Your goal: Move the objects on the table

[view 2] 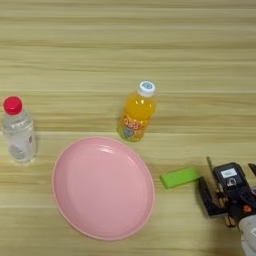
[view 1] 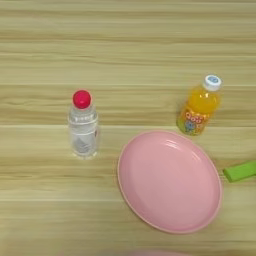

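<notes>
A large round pink plate (view 2: pixel 102 189) lies empty on the tan wooden table (view 2: pixel 150 45), in the lower middle. Just right of it a small flat bright-green block (view 2: pixel 180 178) lies on the wood, tilted a little; the left eye view cuts it at the right edge (view 1: pixel 240 171). My right gripper (view 2: pixel 227 175) shows only in the right eye view, at the lower right corner. It stands open close to the right of the block, with one black finger (view 2: pixel 206 197) nearest the block's right end. Nothing is between its fingers.
An upright orange juice bottle (view 2: pixel 136 114) with a white cap stands behind the plate. A clear water bottle (view 1: pixel 83 127) with a red cap stands to the plate's left.
</notes>
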`<state>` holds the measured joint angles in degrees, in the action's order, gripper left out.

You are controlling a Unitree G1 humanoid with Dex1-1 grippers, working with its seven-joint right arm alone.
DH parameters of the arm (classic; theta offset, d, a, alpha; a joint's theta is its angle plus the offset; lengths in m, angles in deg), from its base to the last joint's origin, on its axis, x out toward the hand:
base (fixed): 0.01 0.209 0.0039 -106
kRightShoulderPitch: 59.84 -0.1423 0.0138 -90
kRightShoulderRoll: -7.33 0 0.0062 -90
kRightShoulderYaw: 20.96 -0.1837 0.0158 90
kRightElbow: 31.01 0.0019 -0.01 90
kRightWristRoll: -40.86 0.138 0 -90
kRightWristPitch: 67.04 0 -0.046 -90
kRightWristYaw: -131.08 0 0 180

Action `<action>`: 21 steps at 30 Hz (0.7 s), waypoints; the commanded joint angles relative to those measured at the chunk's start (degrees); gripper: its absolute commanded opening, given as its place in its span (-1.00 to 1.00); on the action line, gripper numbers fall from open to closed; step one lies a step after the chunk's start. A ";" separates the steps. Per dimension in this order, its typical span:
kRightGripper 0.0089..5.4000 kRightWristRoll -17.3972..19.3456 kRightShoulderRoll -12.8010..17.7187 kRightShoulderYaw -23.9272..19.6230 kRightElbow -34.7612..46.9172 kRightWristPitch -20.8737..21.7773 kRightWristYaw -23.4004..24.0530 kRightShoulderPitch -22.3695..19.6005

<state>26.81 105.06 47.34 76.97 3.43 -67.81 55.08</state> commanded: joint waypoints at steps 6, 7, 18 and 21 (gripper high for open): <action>0.99 -0.59 2.29 2.03 0.26 -0.34 0.67 -2.82; 0.99 -0.23 2.16 1.96 0.63 -0.48 0.56 -2.70; 0.99 0.95 1.97 4.81 -2.55 -1.56 0.75 -6.90; 0.99 0.94 2.20 3.97 -1.39 -1.62 1.06 -6.72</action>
<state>27.73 105.35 52.64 74.51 1.31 -67.44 48.41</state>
